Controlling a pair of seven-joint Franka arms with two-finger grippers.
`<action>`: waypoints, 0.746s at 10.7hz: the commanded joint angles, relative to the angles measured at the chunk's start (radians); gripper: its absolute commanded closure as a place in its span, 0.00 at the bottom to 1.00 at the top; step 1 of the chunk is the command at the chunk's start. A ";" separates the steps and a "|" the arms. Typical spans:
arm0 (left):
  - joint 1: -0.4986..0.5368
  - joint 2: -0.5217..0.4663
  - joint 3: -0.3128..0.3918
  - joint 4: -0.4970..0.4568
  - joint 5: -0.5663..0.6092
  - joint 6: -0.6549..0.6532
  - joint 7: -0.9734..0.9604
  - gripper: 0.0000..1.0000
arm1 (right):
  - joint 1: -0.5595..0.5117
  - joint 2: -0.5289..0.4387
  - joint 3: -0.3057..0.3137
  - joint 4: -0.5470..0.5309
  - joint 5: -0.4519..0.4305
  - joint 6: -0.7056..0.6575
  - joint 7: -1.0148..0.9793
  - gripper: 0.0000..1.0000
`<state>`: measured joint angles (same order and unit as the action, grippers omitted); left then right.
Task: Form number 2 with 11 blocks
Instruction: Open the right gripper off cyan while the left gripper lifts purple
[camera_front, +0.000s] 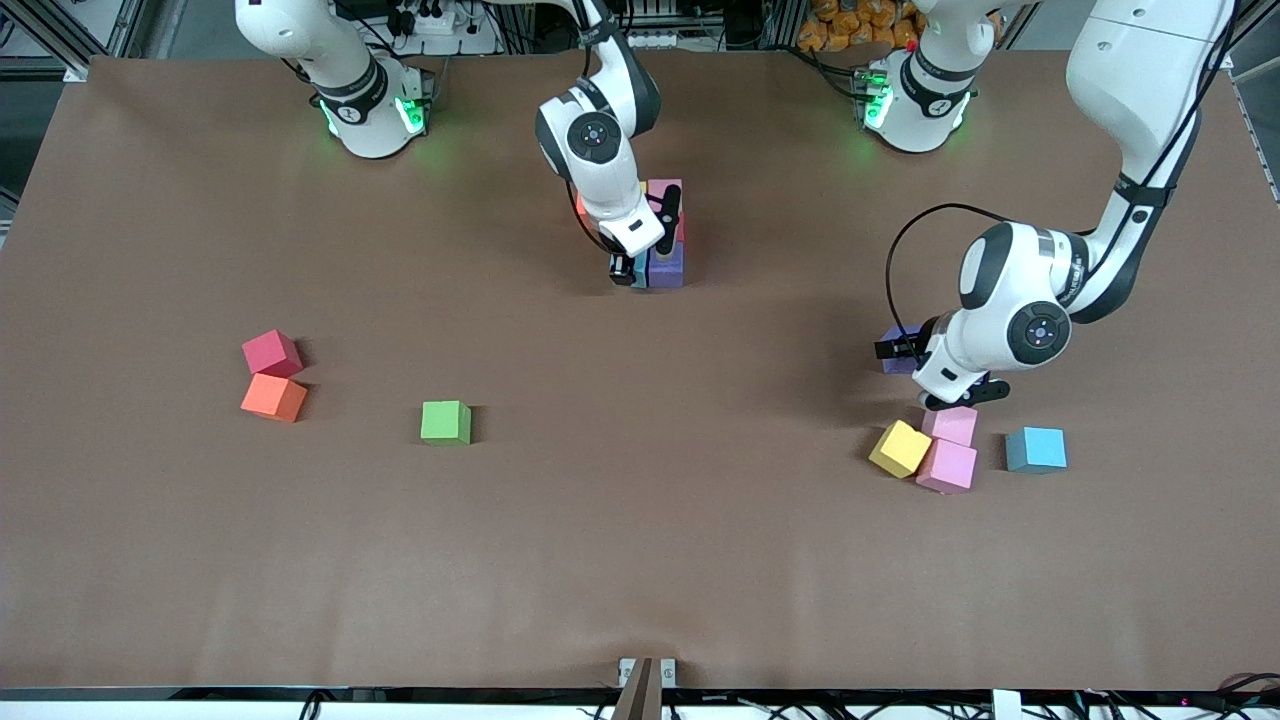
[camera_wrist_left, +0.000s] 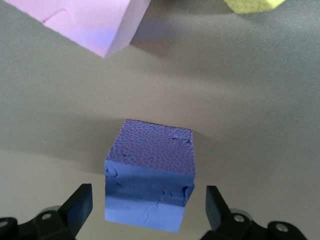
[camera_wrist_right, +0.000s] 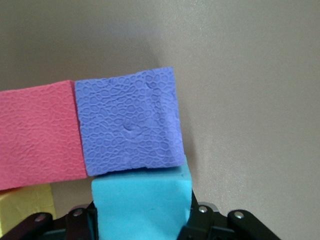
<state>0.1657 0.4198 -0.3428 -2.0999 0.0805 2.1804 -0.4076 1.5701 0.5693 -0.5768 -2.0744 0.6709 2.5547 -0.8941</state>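
Note:
The partly built number 2 (camera_front: 667, 235) lies mid-table, with pink, crimson and purple (camera_front: 668, 266) cubes showing; my right arm hides the others. My right gripper (camera_front: 630, 272) is shut on a light blue block (camera_wrist_right: 142, 202) and holds it against the purple cube (camera_wrist_right: 130, 122), beside a crimson cube (camera_wrist_right: 37, 135) and a yellow one (camera_wrist_right: 25, 205). My left gripper (camera_front: 900, 346) is open and low around a loose purple block (camera_wrist_left: 150, 175). Its fingers (camera_wrist_left: 80, 205) stand on either side of the block with small gaps.
Two pink blocks (camera_front: 948, 447), a yellow one (camera_front: 900, 448) and a light blue one (camera_front: 1036, 449) lie just nearer the front camera than the left gripper. Crimson (camera_front: 271, 353), orange (camera_front: 274, 397) and green (camera_front: 446, 421) blocks lie toward the right arm's end.

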 joint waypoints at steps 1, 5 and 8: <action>0.011 0.005 -0.007 0.003 -0.019 0.010 0.026 0.08 | 0.022 0.037 -0.011 0.023 0.018 0.005 0.018 0.82; 0.005 0.030 -0.007 0.032 -0.007 0.010 0.026 0.30 | 0.022 0.037 -0.011 0.037 0.018 -0.001 0.049 0.00; -0.001 0.022 -0.008 0.053 -0.007 0.009 0.027 0.46 | 0.021 0.029 -0.012 0.042 0.015 -0.008 0.053 0.00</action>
<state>0.1648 0.4346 -0.3445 -2.0724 0.0805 2.1921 -0.3958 1.5733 0.5877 -0.5741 -2.0474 0.6713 2.5546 -0.8553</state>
